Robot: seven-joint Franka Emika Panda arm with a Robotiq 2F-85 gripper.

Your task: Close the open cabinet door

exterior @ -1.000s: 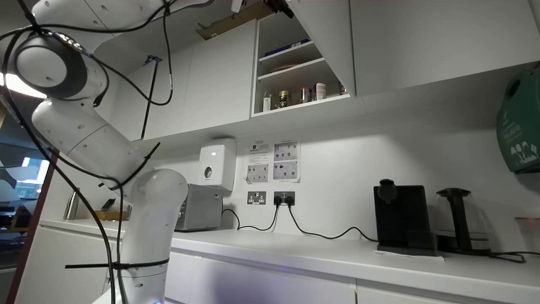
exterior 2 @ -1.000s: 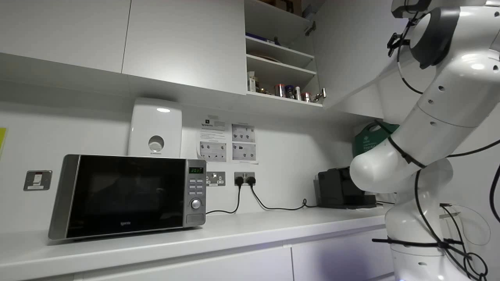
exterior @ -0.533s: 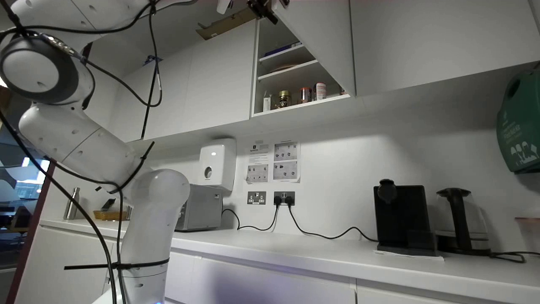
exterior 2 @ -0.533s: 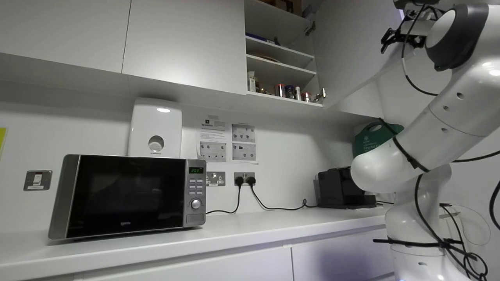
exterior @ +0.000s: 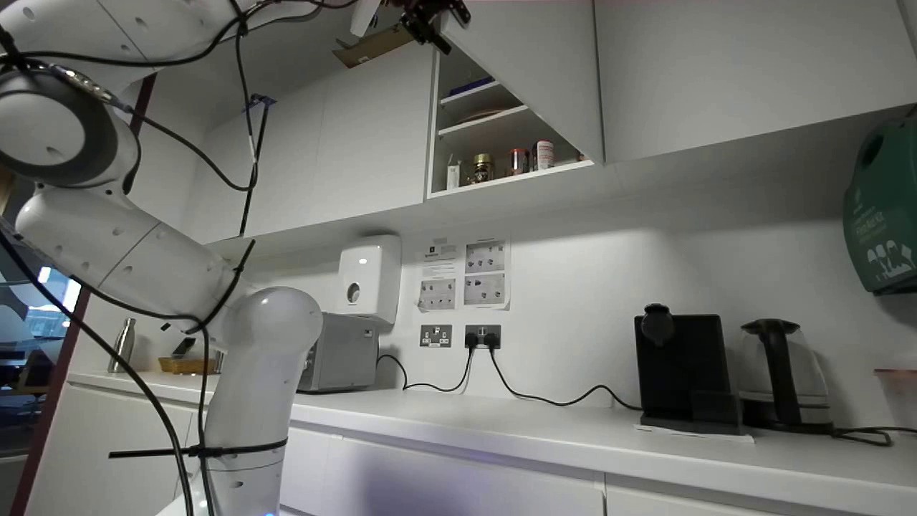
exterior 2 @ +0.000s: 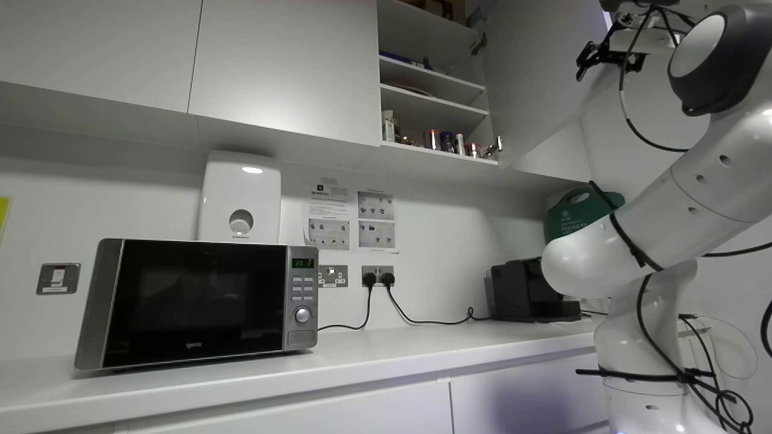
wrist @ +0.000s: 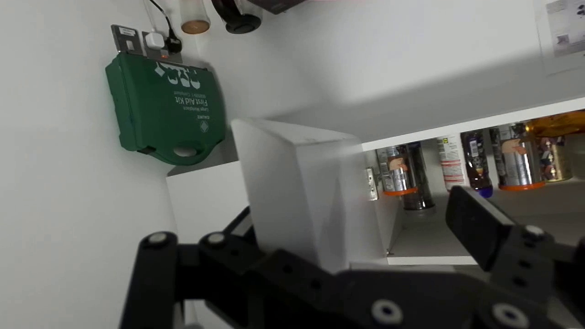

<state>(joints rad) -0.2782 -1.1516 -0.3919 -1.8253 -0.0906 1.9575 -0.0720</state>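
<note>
The cabinet door (exterior: 537,64) is a plain white panel that stands partly open in both exterior views (exterior 2: 531,66), hinged beside the shelves. The wall cabinet's shelf (exterior: 501,179) holds small jars and bottles. My gripper (exterior: 440,25) is at the door's free edge, high up; it also shows in an exterior view (exterior 2: 594,57). In the wrist view the gripper (wrist: 358,224) is open, with the door (wrist: 288,192) between its fingers. One finger is mostly hidden behind the door, close to its outer face. The other finger is apart from the door, on the cabinet's inner side.
A green first-aid kit (wrist: 169,109) hangs on the side wall. Neighbouring white cabinet fronts (exterior 2: 289,66) flank the opening. A microwave (exterior 2: 199,301), a coffee machine (exterior: 680,373) and a kettle (exterior: 781,373) stand on the counter (exterior: 466,416). Cardboard (exterior: 376,46) lies atop the cabinets.
My gripper has moved left and slightly down in an exterior view. The cabinet door has swung further toward its cabinet and covers more of the shelves there.
</note>
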